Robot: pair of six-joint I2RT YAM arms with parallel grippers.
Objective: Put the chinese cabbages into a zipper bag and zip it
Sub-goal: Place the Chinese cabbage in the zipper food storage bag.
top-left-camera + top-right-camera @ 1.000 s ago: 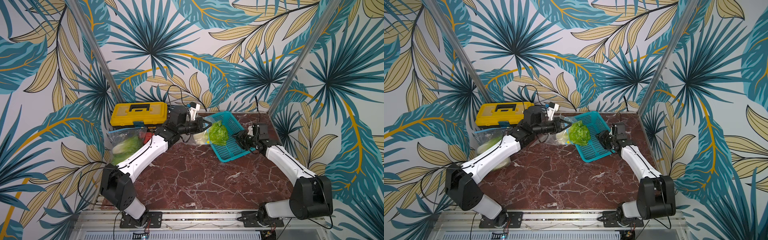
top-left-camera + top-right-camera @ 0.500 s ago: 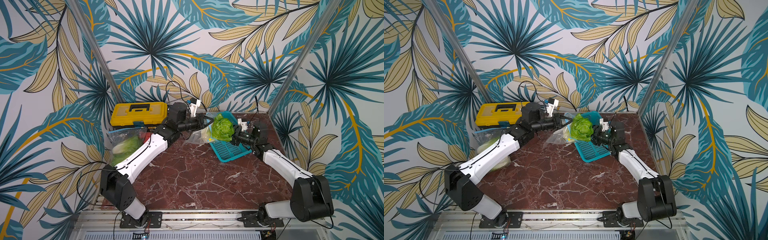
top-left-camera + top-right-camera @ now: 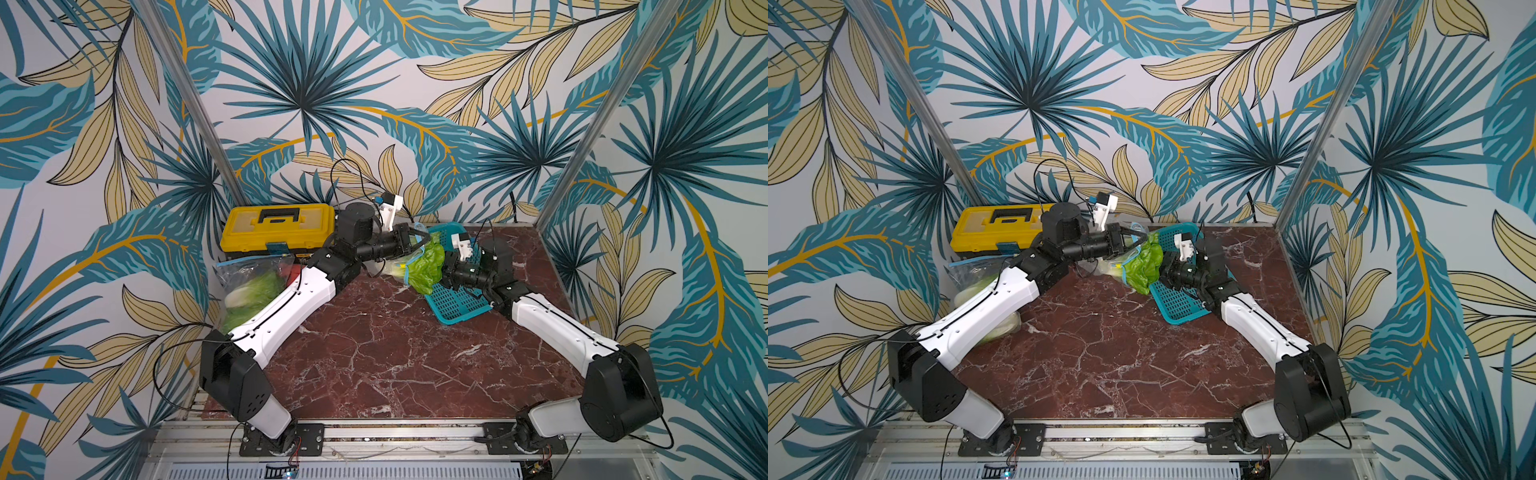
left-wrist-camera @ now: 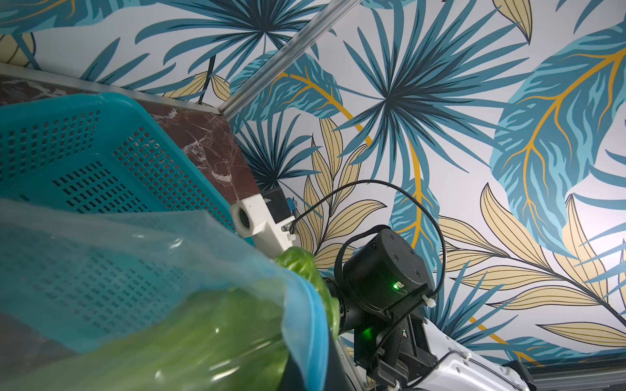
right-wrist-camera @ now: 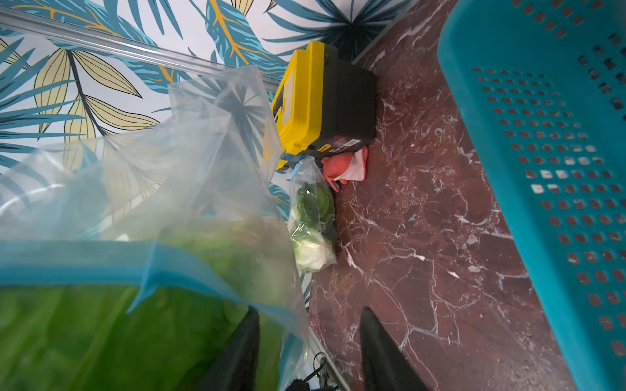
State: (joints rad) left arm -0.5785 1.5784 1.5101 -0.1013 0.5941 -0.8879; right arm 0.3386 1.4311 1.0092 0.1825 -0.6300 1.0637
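Observation:
My left gripper (image 3: 417, 243) is shut on the blue zip edge of a clear zipper bag (image 3: 395, 266), holding its mouth up beside the basket. A chinese cabbage (image 3: 428, 266) with frilly green leaves sticks out of that mouth, its pale base inside the bag; both top views show this, cabbage (image 3: 1144, 266) and bag (image 3: 1113, 266). My right gripper (image 3: 442, 274) is right against the leaves. In the right wrist view the right gripper (image 5: 311, 348) stands open; one finger touches the bag edge and cabbage (image 5: 101, 331), with bare table between the fingers. The left wrist view shows bag (image 4: 135, 254) and cabbage (image 4: 203, 338) close up.
A teal perforated basket (image 3: 457, 299) lies under my right wrist. A yellow toolbox (image 3: 276, 226) stands at the back left. Another filled bag of greens (image 3: 253, 286) lies by the left wall under my left arm, with a red and white thing (image 5: 342, 166) next to it.
The right gripper lifted the cabbage out of the basket and carried it left into the bag's mouth. The left gripper raised the bag edge a little toward it.

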